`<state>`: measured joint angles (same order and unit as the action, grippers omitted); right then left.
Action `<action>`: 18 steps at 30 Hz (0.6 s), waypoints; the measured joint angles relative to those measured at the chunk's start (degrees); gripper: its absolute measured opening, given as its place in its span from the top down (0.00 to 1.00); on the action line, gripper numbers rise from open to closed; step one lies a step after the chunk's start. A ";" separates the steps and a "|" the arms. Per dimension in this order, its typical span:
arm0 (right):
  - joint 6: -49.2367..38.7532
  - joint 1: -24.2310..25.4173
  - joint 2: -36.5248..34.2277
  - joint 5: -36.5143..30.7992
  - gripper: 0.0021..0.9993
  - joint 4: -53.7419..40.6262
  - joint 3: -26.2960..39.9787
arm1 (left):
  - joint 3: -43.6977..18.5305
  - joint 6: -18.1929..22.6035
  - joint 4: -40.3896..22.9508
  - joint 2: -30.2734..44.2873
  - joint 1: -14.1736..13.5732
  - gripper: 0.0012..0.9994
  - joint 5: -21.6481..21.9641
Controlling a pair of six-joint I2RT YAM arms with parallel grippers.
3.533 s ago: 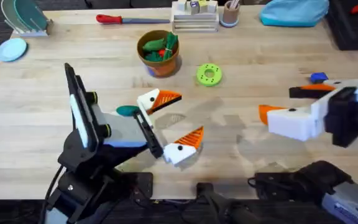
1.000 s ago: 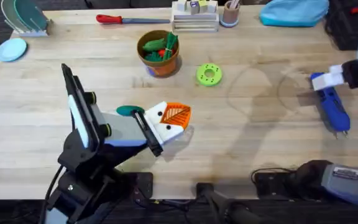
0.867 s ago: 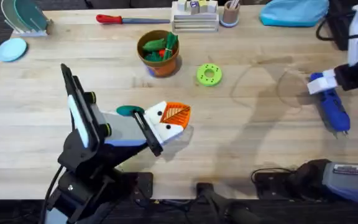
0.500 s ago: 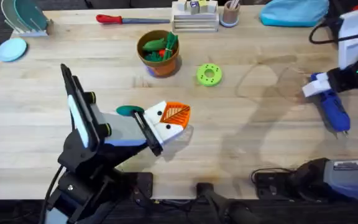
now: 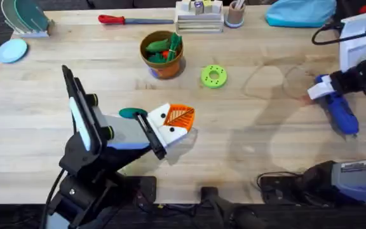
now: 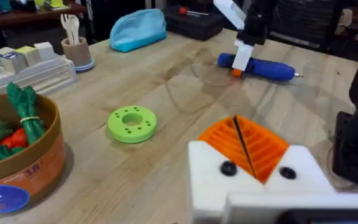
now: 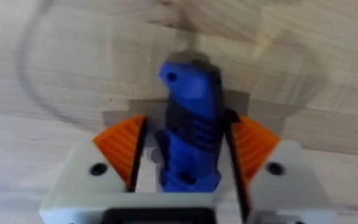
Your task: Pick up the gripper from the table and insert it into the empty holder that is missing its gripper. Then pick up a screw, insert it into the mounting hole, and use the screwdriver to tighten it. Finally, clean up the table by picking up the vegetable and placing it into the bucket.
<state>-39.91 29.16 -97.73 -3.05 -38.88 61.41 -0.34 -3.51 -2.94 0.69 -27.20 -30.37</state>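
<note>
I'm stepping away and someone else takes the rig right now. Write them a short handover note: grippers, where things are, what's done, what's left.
Right gripper: at the far right of the table, fingers around the blue screwdriver, which lies on the wood.
Left gripper: over the middle of the table, white blocks together, orange pads meeting; nothing seen between them.
Dark green vegetable: on the table beside the left arm.
Bucket: toward the back, holding toy vegetables.
Green disc: to the right of the bucket.
Done: no loose orange pad lies on the table.
Left: lift the screwdriver; screw state cannot be told; vegetable not yet in the bucket.
</note>
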 joint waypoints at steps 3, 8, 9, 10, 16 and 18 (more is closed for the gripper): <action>0.01 -0.03 -0.26 0.70 0.34 0.64 0.00 | 0.00 0.00 0.01 0.00 0.00 0.99 0.00; -0.02 -0.10 -0.35 0.94 0.59 0.96 0.00 | 0.00 0.00 0.02 0.00 0.00 0.99 0.02; -0.08 -0.08 -0.42 0.76 0.65 1.18 0.00 | 0.00 0.00 0.02 0.00 0.00 0.99 0.03; -0.23 -0.10 -0.53 0.50 0.70 1.31 0.00 | 0.00 0.00 0.02 0.00 0.01 0.99 0.02; -0.21 -0.09 -0.70 -0.66 0.98 2.21 0.00 | 0.00 0.00 0.01 -0.01 0.00 0.99 0.02; -0.22 -0.13 -0.68 -0.80 0.98 2.21 0.00 | 0.00 0.00 0.02 0.00 0.00 0.99 0.02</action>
<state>-40.12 29.04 -98.42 -3.86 -36.67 61.41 -0.34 -3.51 -2.92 0.69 -27.20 -30.35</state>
